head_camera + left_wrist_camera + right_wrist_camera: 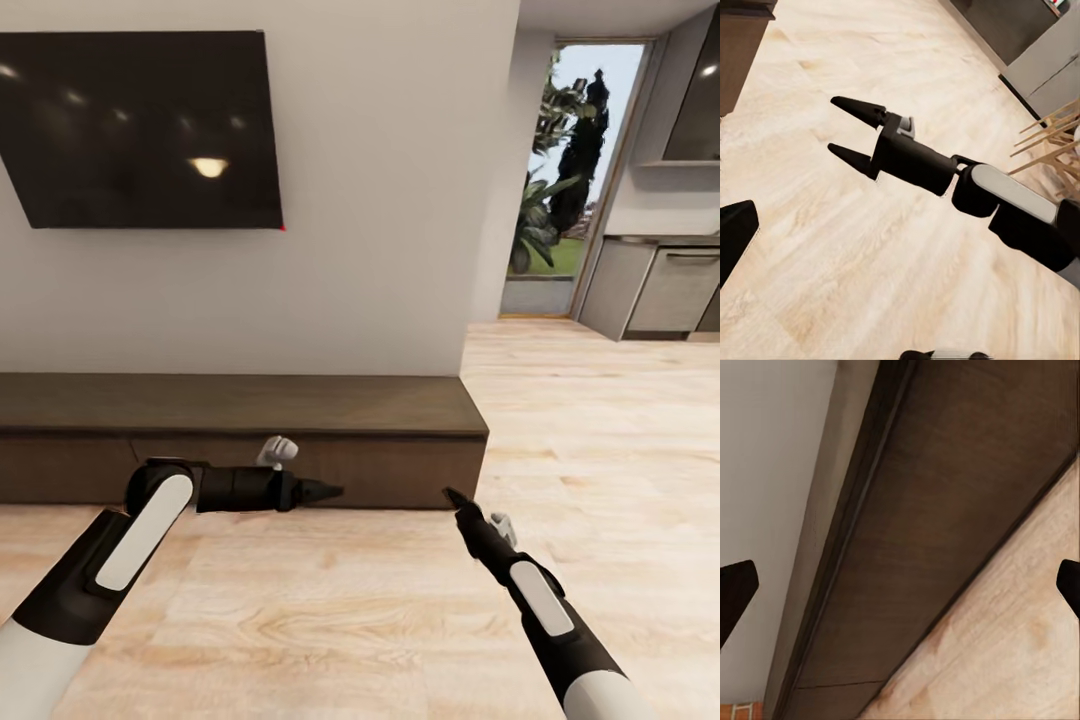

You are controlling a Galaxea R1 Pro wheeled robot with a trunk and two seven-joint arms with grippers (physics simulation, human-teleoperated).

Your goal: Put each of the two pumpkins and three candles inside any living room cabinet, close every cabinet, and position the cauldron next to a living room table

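Item: cabinet (240, 405), long, low, dark wood
- Location: against the wall (380, 200), directly under the television (150, 130); right end stops where the wall ends
- Long axis: runs along the wall, side to side across the head view; flat fronts face out into the room, towards the robot
- Condition: fronts look pushed in flush; a thin seam shows on the face (945, 510)

Item: right jaws
- Location: just before the cabinet's right end, low over the floor (350, 620), tips aimed at the front
- State: spread wide, nothing between them

Item: left jaws
- Location: just before the cabinet's middle front, lying along it and pointing at the right jaws
- State: judged spread, one finger (735, 236) far out to the side; empty

Hazards, judged
- Handleless fronts give little to grip; tips may skid off the wood
- Both jaws are near each other; a careless reach could knock them together
- Low approach may scrape the floor
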